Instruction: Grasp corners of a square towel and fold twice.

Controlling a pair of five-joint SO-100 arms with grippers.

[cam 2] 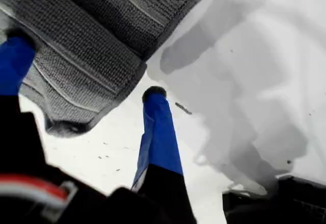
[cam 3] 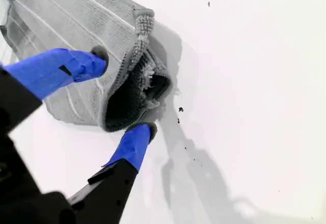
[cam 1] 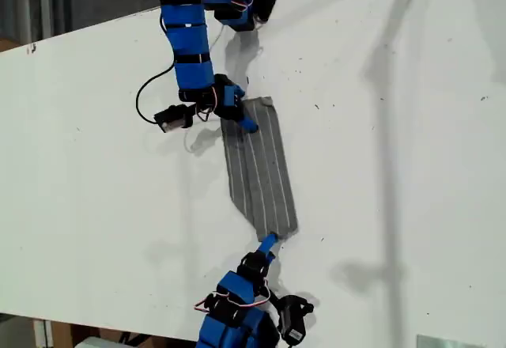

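Grey striped towel [cam 1: 259, 170], folded narrow

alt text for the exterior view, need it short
A dark grey striped towel, folded into a narrow strip, lies on a white table between two blue arms. One arm reaches from the view's top with its end effector at the towel's upper end; the other reaches from the bottom edge to the towel's lower corner.
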